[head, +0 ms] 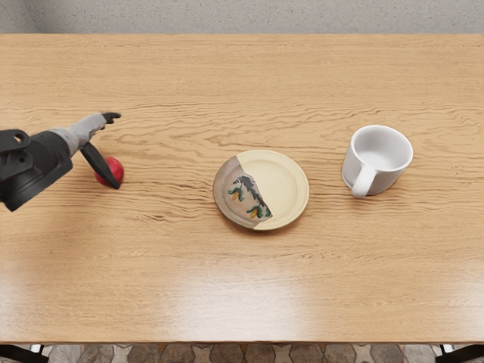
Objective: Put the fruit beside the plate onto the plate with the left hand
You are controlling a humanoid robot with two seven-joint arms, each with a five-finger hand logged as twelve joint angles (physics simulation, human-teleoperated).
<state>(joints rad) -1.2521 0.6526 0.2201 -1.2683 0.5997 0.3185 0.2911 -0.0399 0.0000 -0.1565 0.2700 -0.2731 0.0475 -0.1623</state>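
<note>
A small red fruit lies on the wooden table, well left of the plate. The round plate is cream on its right part and brown with a painted pattern on its left; nothing lies on it. My left hand comes in from the left edge and hovers over the fruit. Its fingers are spread: one points up and right, a dark one crosses in front of the fruit and hides part of it. The hand holds nothing. The right arm does not show.
A white mug stands to the right of the plate, its handle toward the front left. The table's far edge runs along the top of the view, its near edge along the bottom.
</note>
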